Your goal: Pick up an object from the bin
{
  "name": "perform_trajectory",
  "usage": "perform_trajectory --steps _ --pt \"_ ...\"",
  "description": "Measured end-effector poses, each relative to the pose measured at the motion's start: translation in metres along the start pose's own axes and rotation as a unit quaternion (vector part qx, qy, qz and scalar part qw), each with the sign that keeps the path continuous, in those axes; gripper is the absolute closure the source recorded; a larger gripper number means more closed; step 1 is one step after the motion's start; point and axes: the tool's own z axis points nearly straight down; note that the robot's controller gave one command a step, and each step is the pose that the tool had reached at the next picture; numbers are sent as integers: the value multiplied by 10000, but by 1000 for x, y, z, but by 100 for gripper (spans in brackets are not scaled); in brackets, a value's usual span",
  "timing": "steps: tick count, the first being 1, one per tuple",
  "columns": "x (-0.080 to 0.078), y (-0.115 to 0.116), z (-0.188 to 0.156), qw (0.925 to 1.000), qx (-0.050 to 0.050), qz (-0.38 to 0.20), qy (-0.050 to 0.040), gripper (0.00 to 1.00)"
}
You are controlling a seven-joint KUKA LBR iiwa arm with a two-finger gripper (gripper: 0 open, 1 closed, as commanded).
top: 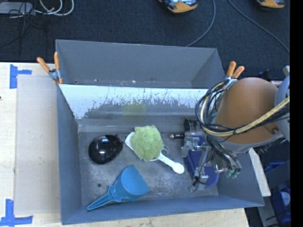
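My gripper point(198, 174) is down at the right side of the bin floor, right over a dark blue thing point(191, 161) that lies partly hidden beneath it. Whether that thing is gripped cannot be made out. Just to the left lies a white spoon point(171, 163), its handle end pointing toward the gripper. A fuzzy green ball point(147, 142) rests on the spoon's bowl.
A light blue funnel point(126, 185) lies near the front wall, spout to the lower left. A glossy black rounded thing point(104, 149) sits at the left of the floor. The arm's orange cover and cables hang over the bin's right wall.
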Motion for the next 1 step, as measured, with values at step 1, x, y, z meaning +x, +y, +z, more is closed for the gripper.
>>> perform_trajectory --steps 1 --pt "-1 0 -4 10000 0 -1 -41 100"
